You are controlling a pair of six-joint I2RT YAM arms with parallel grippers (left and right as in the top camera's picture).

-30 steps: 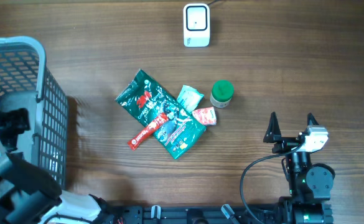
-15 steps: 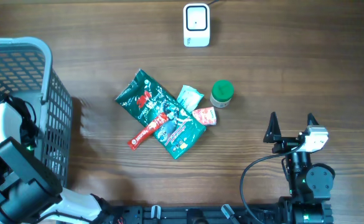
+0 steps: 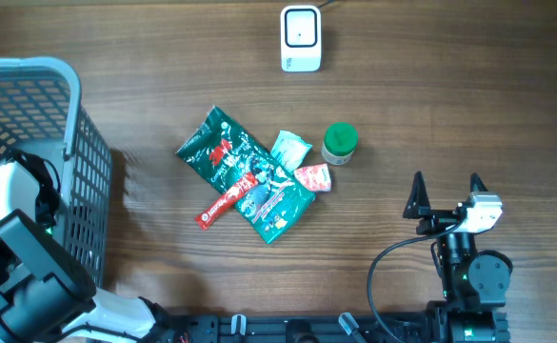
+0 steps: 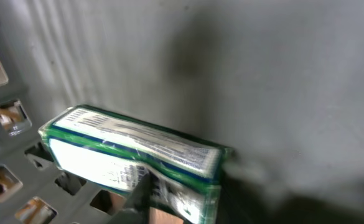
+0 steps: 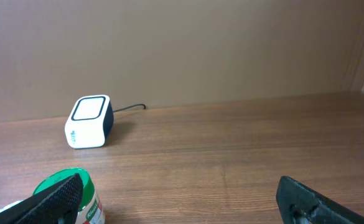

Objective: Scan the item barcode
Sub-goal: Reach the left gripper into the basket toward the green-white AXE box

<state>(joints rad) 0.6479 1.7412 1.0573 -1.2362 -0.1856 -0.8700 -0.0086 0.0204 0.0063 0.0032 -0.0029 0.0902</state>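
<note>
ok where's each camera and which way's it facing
overhead: above the table, looking straight down; right gripper and left arm show.
left wrist: inside the basket, facing a green-and-white box; one dark finger shows.
right wrist: low over the table, facing scanner and wall; both fingertips show.
shared: overhead and right wrist both see scanner and green-lidded jar.

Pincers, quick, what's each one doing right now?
Left pincer: down in the basket at a green-and-white box, grip cannot be told.
Right pincer: open, empty.
</note>
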